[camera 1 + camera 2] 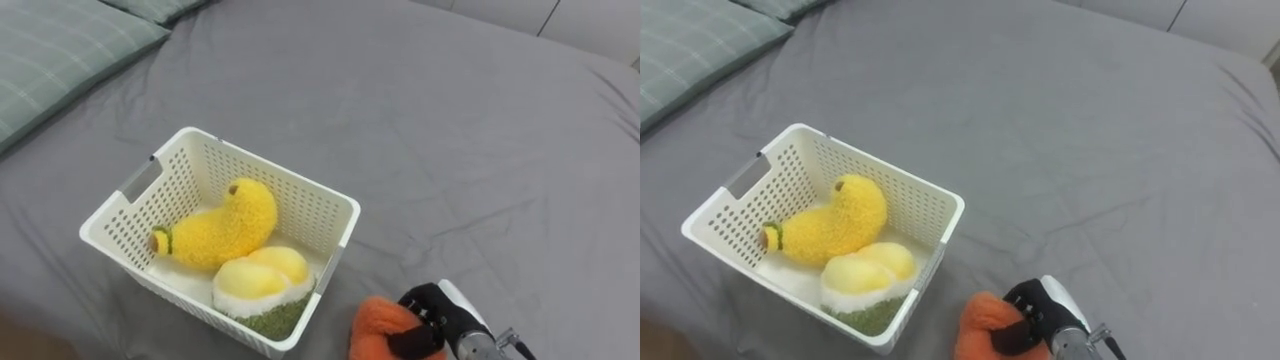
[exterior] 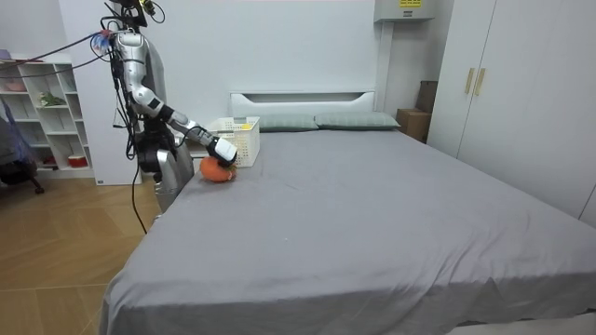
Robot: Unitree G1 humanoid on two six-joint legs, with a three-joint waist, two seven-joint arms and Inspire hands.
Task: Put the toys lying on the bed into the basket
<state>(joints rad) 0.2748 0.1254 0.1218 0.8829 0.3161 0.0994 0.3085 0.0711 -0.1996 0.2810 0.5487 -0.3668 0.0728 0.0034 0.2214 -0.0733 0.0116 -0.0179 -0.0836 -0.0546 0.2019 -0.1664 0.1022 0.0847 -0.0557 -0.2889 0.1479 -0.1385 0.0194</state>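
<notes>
A white slatted basket (image 1: 330, 205) (image 1: 945, 205) (image 2: 244, 140) sits on the grey bed. Inside it lie a yellow banana-shaped plush (image 1: 225, 228) (image 1: 830, 225) and a pale yellow and green plush (image 1: 262, 285) (image 1: 865, 278). An orange plush toy (image 1: 378, 325) (image 1: 980, 318) (image 2: 215, 171) rests on the sheet just right of the basket, at the near edge. My right hand (image 1: 430, 312) (image 1: 1032, 308) (image 2: 223, 151) is on top of it, dark fingers curled over the orange fur.
Green checked pillows (image 1: 60, 50) (image 1: 700, 35) lie at the far left of the bed. Grey sheet (image 1: 460, 130) stretches wide to the right of the basket. In the room view I stand at the bedside near the headboard (image 2: 303, 98), a white shelf (image 2: 42, 116) behind me.
</notes>
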